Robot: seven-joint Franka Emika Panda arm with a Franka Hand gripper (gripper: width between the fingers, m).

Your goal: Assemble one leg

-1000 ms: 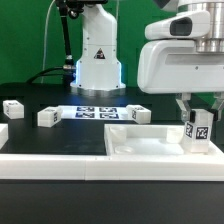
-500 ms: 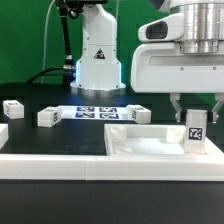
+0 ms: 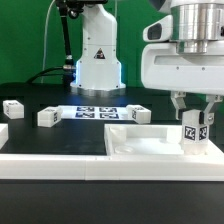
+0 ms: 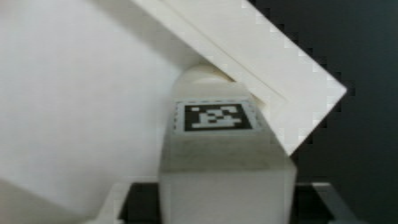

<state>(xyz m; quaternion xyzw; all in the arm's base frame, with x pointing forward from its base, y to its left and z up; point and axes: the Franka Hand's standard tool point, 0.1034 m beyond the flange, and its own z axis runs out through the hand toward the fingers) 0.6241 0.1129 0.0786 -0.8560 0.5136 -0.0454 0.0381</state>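
My gripper is shut on a leg, a small white post with a black-and-white tag. It holds the leg upright at the near right corner of the large white tray-like part. In the wrist view the leg fills the middle between my dark fingers. Its tag faces the camera and its far end sits against the tray's raised corner rim. I cannot tell whether the leg's end touches the tray floor.
Three more loose legs lie on the black table: one at the exterior view's far left, one beside it, one behind the tray. The marker board lies in front of the robot's white base.
The wrist has turned with the leg held in it. The leg has shifted slightly to the exterior view's left at the tray corner.
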